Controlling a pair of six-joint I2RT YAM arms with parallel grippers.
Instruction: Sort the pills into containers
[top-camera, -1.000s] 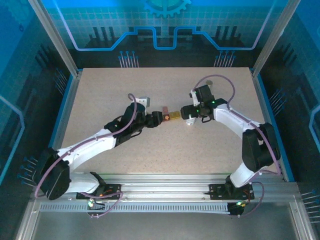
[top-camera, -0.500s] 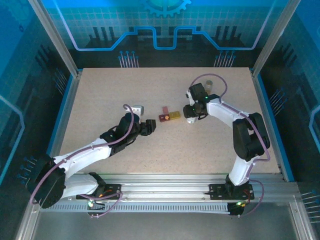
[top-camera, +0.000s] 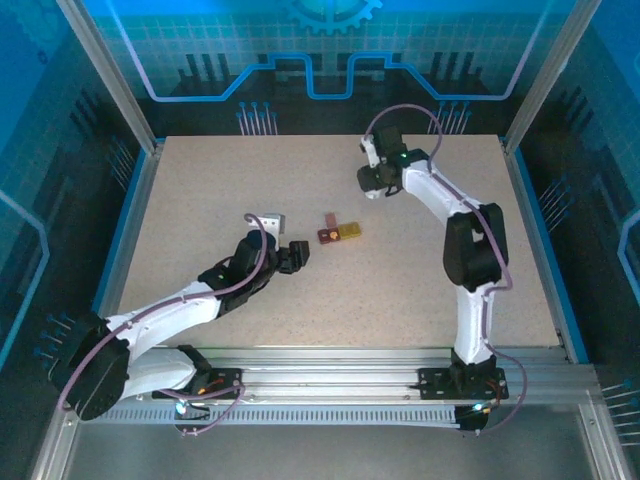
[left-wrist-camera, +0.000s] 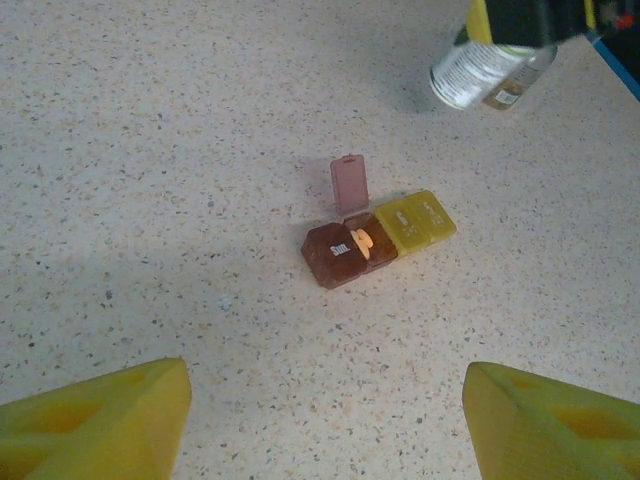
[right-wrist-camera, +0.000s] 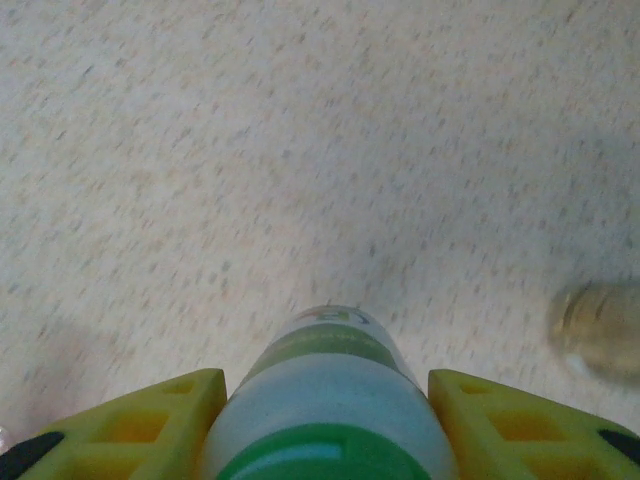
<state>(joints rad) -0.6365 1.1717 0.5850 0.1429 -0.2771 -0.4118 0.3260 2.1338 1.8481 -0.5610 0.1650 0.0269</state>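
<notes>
The two containers lie side by side mid-table: a dark red box (top-camera: 327, 236) (left-wrist-camera: 338, 256) with its pink lid (left-wrist-camera: 348, 184) flipped up, and a yellow box (top-camera: 349, 231) (left-wrist-camera: 415, 220). An orange pill (left-wrist-camera: 361, 243) rests in the dark red box. My left gripper (top-camera: 297, 255) (left-wrist-camera: 325, 430) is open just short of the boxes, with bare table between its yellow fingers (left-wrist-camera: 95, 420). My right gripper (top-camera: 371, 180) (right-wrist-camera: 325, 388) is shut on a white bottle with a green cap (right-wrist-camera: 325, 420) (left-wrist-camera: 480, 72) and holds it tilted above the far part of the table.
A small clear jar (right-wrist-camera: 598, 325) stands on the table right of the held bottle. Blue rails edge the table, with metal posts at the far corners.
The right gripper closed on the bottle and carried it from beside the boxes toward the far side. The left gripper drew back a little from the boxes and stayed open.
</notes>
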